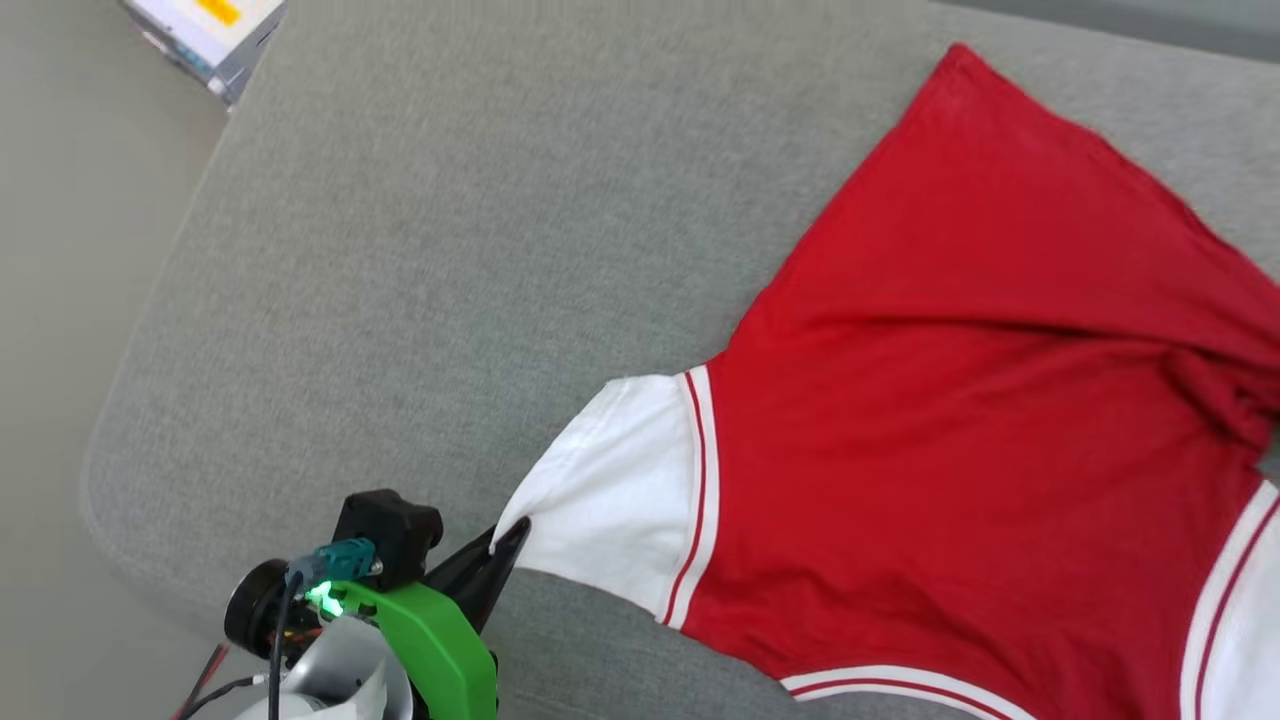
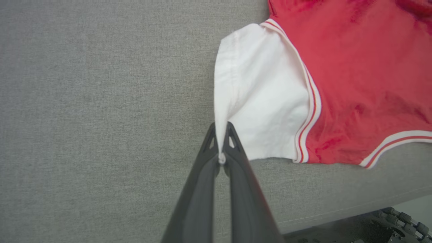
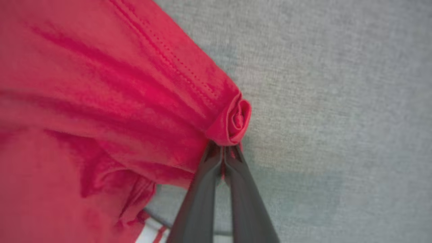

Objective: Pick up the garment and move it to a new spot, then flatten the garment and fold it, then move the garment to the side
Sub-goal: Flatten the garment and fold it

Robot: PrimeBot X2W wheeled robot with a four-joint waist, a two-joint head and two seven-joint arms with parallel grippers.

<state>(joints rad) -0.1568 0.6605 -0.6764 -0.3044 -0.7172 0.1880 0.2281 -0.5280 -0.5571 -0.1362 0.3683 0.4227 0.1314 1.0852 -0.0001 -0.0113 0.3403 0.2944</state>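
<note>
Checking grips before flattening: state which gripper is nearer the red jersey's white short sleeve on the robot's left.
Left. The left gripper is shut on the edge of that white short sleeve; the right gripper pinches the rolled red hem elsewhere.

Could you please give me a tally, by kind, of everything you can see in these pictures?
garment: 1
tools, both shut on it (left tool, right tool): 2
grey cloth-covered table: 1
white box: 1
Total: 5

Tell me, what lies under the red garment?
The grey cloth-covered table lies under the garment. The part beneath the cloth is covered, so anything else there cannot be seen.
</note>
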